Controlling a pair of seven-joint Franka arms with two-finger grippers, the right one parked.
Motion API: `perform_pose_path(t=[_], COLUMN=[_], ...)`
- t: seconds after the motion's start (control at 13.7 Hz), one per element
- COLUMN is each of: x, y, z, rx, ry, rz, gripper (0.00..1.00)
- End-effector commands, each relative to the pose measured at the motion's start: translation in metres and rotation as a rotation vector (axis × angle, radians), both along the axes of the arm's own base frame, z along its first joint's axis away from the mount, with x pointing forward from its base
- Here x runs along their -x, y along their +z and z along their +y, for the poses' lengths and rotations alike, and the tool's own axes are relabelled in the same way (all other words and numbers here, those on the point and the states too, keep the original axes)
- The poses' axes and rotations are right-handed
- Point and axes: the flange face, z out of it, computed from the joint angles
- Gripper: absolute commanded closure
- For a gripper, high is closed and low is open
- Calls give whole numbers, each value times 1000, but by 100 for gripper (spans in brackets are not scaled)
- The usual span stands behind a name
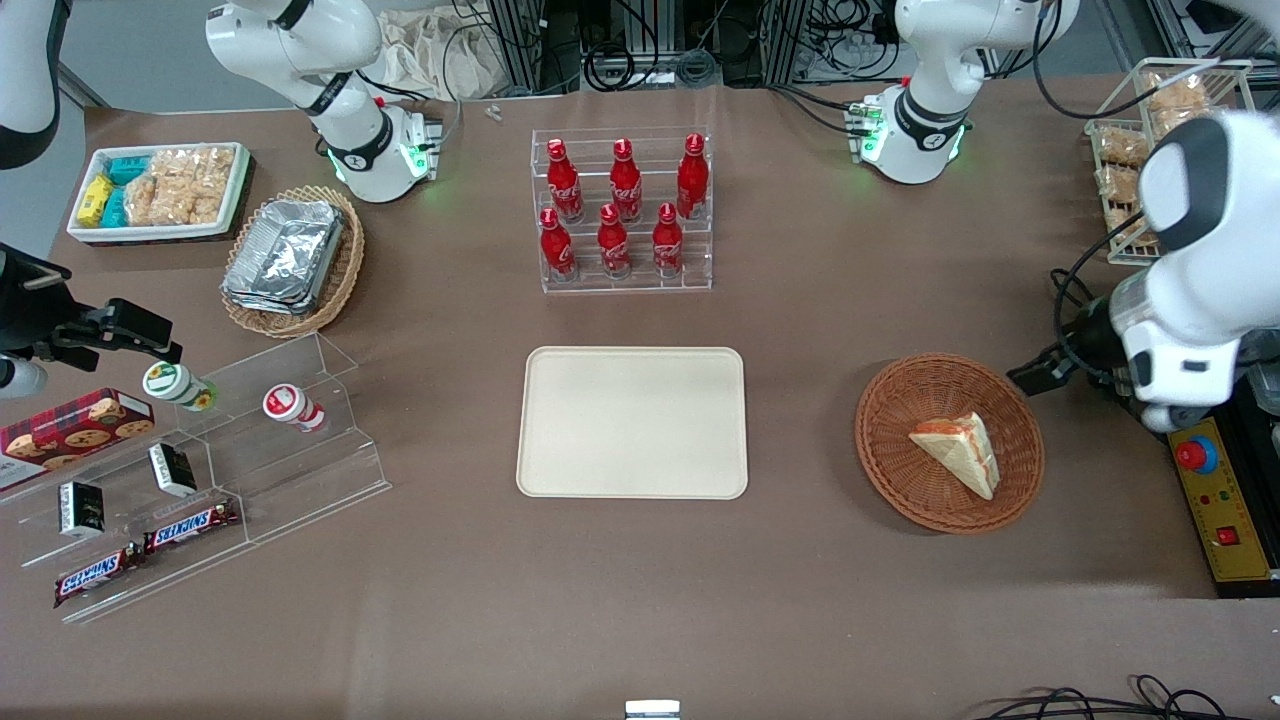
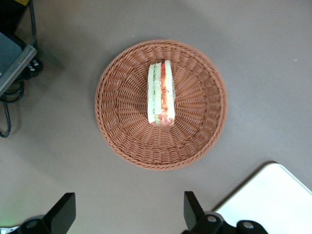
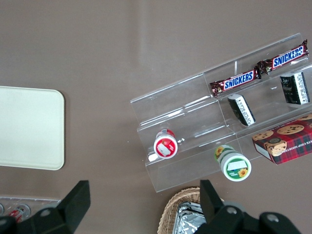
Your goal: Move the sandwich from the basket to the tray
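Sandwich (image 1: 958, 449): one triangular wedge of pale bread, red and green filling showing along its cut edge, lying in the basket (image 1: 890, 440) a little off its middle. Basket: round, shallow, reddish-brown wicker, resting on the brown worktop (image 1: 640, 600) toward the working arm's end.

Tray (image 1: 632, 421): cream-beige, rectangular, rounded corners, low rim, flat on the worktop beside the basket and apart from it; nothing on it.

Claw (image 2: 126, 214): held above the worktop just off the basket's rim, its two black fingers (image 2: 61, 212) spread wide, gripping nothing.

Bottle rack (image 1: 625, 212): clear acrylic, stepped, farther from the front camera than the tray, holding six red bottles with white script lettering too small to read.

Stepped acrylic stand (image 1: 215, 470): toward the parked arm's end; two bars marked "SNICKERS" (image 3: 234, 82), two small dark packets, a red-capped cup, a green-capped cup, and a red plaid box (image 1: 72, 428) picturing cookies.

Tan wicker basket (image 1: 340, 275): holds foil containers.
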Motion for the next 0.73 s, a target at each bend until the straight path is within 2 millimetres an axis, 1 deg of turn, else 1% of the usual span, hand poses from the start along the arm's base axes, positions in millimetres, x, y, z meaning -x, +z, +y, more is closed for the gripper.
perform_pose_path(t=[0.0,0.07,0.22,0.44,0.58,0.66], x=[-18,-28,-42,-44,-43,-41], y=[-21,-47,-112,-197,-239,-256], z=[-2,-2,-4,-5,-3,-3], rx=[-11,-15,-21,-29,-32,-32], ry=[-2,0,12,17,20,27], rz=[9,7,2,5,-27,-46], gripper=[1,1,0,0,0,0])
